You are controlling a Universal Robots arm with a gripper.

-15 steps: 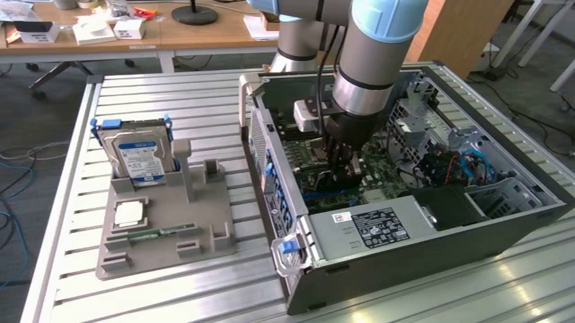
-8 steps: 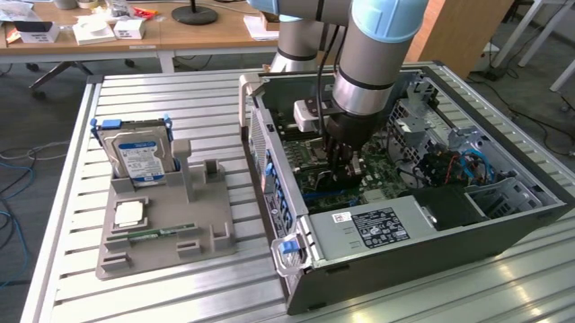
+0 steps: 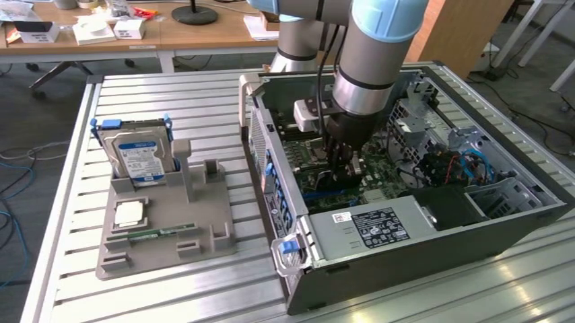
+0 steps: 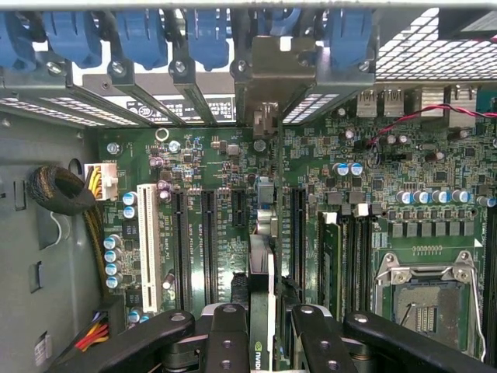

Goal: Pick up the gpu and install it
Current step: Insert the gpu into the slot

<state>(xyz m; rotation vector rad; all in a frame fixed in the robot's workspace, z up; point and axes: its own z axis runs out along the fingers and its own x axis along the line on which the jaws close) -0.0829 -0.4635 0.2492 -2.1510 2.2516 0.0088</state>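
My gripper (image 3: 344,176) reaches down into the open computer case (image 3: 422,259), just above the green motherboard (image 3: 310,151). The wrist view has the gpu (image 4: 262,249) edge-on, a thin dark card standing between my two black fingers (image 4: 229,326), which are shut on its sides. The card stands in line with the long black expansion slots (image 4: 208,233) on the motherboard (image 4: 202,155), and its metal bracket end (image 4: 266,74) meets the case's rear slot openings. Whether the card's edge is seated in a slot is hidden by the card itself.
Blue slot latches (image 4: 140,31) line the case's rear wall. An empty CPU socket (image 4: 423,299) and a white slot (image 4: 145,233) flank the card. The power supply (image 3: 373,225) fills the case's near end. On the table, a grey holder (image 3: 161,235) carries a hard drive (image 3: 139,158) and a memory stick (image 3: 161,233).
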